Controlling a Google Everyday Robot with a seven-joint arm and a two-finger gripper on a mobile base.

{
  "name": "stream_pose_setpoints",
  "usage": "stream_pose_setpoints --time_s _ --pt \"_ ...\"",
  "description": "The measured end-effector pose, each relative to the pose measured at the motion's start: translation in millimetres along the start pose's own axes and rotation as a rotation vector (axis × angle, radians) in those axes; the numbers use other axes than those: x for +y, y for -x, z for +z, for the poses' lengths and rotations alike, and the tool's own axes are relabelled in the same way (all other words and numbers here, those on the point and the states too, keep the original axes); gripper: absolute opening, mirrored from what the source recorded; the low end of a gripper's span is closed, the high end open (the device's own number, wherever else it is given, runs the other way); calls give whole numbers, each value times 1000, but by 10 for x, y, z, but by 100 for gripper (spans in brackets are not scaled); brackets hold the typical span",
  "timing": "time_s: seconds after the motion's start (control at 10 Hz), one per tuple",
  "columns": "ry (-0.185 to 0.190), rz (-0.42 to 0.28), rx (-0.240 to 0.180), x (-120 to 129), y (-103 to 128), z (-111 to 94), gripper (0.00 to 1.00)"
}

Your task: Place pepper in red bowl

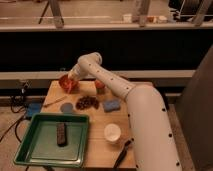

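Claw [72, 78] just above red bowl [64, 85]

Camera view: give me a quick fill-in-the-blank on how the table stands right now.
1. The end effector is at the ___ bowl at the back left of the table.
2. The dark bar lies in the ___ tray.
3. The sponge beside the arm is ___ in colour.
Missing words: red; green; blue.
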Motion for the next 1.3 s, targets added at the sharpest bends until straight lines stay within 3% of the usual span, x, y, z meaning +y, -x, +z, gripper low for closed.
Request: stream_pose_setpoints --time_s 1.3 --pt "-105 90 149 91 -558 50 0"
